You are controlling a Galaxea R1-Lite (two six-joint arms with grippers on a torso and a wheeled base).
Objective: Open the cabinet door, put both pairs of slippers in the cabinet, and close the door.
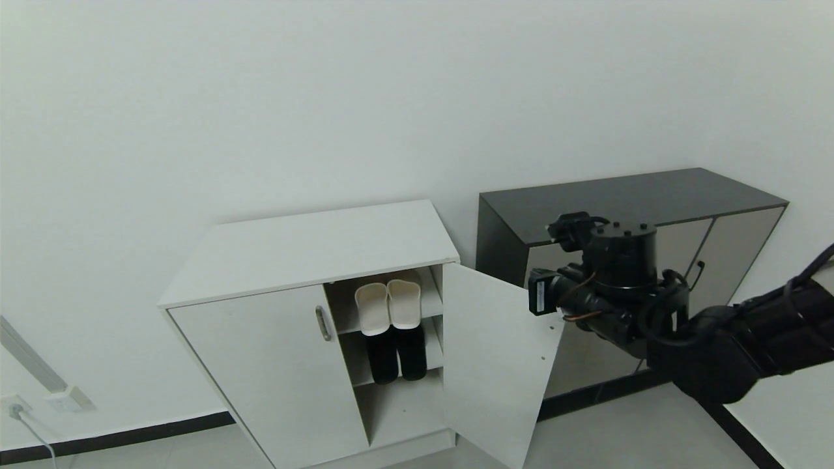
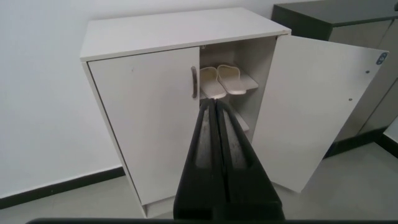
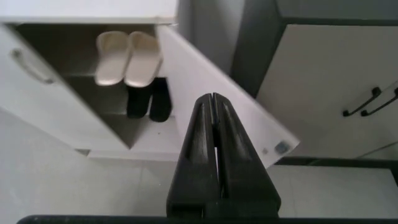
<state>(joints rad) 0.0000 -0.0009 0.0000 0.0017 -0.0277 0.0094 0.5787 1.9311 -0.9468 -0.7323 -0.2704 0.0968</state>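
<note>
Behind the shut left-hand door (image 1: 260, 365) we cannot see that half of the white cabinet (image 1: 306, 251), and the cabinet's foot is cut off by the lower edge of the head view. The black slippers (image 1: 396, 355) read only as two dark shapes, so we cannot tell which way they point. Where the right arm's wrist nears the open right-hand door (image 1: 495, 352), the dark parts run together and we cannot tell whether anything touches it.

Both pairs lie in the cabinet's open right half. The white slippers (image 1: 389, 306) sit side by side, touching, at the front edge of the upper shelf. The black pair sits on the shelf directly below, also at its front edge. A metal handle (image 1: 322, 324) is on the shut door's inner edge.

The cabinet stands against a plain white wall (image 1: 326, 98) on a pale floor (image 1: 619, 436) with black skirting (image 1: 130, 433). A dark sideboard (image 1: 625, 195) stands just beside it, and a socket (image 1: 14, 407) with a cable sits low on the wall.

The right arm comes in from the right, its wrist level with the open door's top free corner. Our right gripper (image 3: 213, 102) has its fingers pressed together on nothing, pointing towards that door. The left gripper (image 2: 215, 106) is likewise closed and empty, facing the cabinet front near the handle.
</note>
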